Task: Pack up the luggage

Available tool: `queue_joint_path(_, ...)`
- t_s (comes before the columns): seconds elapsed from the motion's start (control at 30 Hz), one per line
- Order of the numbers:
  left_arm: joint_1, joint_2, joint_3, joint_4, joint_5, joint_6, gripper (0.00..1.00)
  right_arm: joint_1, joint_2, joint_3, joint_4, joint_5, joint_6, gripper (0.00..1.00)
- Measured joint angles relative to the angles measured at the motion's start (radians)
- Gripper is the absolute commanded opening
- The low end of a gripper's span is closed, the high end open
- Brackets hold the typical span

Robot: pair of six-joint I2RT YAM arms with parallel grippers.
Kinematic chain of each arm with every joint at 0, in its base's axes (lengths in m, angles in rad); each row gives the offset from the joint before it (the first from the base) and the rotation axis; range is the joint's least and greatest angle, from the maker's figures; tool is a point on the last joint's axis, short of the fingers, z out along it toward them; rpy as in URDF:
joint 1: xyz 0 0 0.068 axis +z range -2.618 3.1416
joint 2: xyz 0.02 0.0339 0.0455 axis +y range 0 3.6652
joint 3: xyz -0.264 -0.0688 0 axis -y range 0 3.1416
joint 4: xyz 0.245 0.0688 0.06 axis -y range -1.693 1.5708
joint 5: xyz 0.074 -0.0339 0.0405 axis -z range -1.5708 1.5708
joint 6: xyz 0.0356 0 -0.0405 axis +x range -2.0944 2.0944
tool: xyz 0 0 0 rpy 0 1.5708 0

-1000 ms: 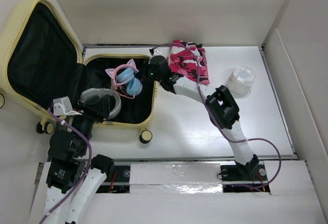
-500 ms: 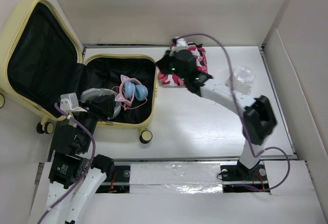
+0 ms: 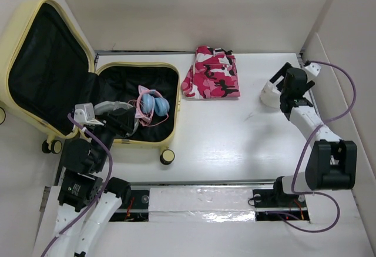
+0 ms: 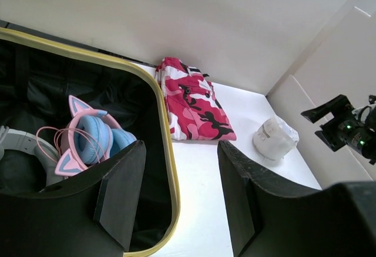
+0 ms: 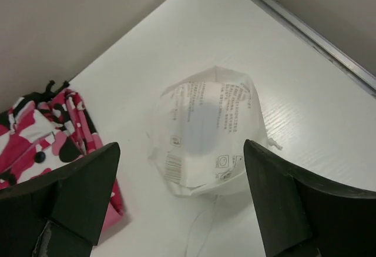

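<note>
The luggage (image 3: 177, 92) is a pale yellow suitcase lying open at the left, with its black-lined lid (image 3: 12, 33) leaning back. Pink and blue cat-ear headphones (image 3: 153, 104) lie inside it beside a grey-white band (image 3: 108, 107). My left gripper (image 3: 120, 122) hovers open over the suitcase with nothing between its fingers; its wrist view shows the yellow rim (image 4: 167, 169) below. At the far right, my right gripper (image 3: 281, 86) stands wide open just above a white packaged mask (image 5: 205, 127), not touching it.
A folded pink camouflage garment (image 3: 212, 73) lies on the table between the suitcase and the mask (image 3: 269, 95). White walls close in the table at the back and right. A suitcase wheel (image 3: 167, 156) sticks out at the front.
My right arm swung from the suitcase, over the pink garment, to the white mask, and its jaws opened wide. The headphones settled lower in the suitcase. My left gripper shifted slightly right.
</note>
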Motion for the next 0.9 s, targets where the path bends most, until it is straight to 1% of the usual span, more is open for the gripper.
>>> queue_joint_path(0.13,0.0,0.01,-0.007,0.002,0.007,0.0,0.5,-0.02,0.113,0.044,-0.02,-0.04,-0.027,0.89)
queue_joint_path(0.27,0.0,0.014,-0.007,0.003,0.015,0.0,0.5,0.007,0.244,0.106,-0.061,-0.076,-0.074,0.9)
queue_joint_path(0.4,0.0,0.016,-0.007,0.003,0.021,0.0,0.5,0.019,0.353,0.241,-0.151,-0.076,-0.111,0.87)
queue_joint_path(0.57,0.0,0.016,-0.007,0.003,0.022,0.0,0.5,0.011,0.426,0.339,-0.216,-0.078,-0.145,0.7)
queue_joint_path(0.6,0.0,0.016,-0.007,0.003,0.022,0.0,0.49,0.01,0.442,0.364,-0.235,-0.083,-0.15,0.68)
queue_joint_path(0.63,0.0,0.016,-0.007,0.003,0.021,0.0,0.5,0.005,0.463,0.394,-0.253,-0.092,-0.157,0.58)
queue_joint_path(0.7,0.0,0.016,-0.007,0.003,0.021,0.0,0.5,-0.009,0.511,0.457,-0.282,-0.104,-0.179,0.35)
queue_joint_path(0.73,0.0,0.016,-0.007,0.003,0.021,0.0,0.5,-0.016,0.531,0.486,-0.291,-0.113,-0.187,0.13)
queue_joint_path(0.8,0.0,0.016,-0.007,0.003,0.021,0.0,0.5,-0.027,0.556,0.524,-0.299,-0.138,-0.199,0.0)
queue_joint_path(0.9,0.0,0.016,-0.007,0.003,0.021,0.0,0.5,-0.026,0.544,0.509,-0.294,-0.146,-0.2,0.0)
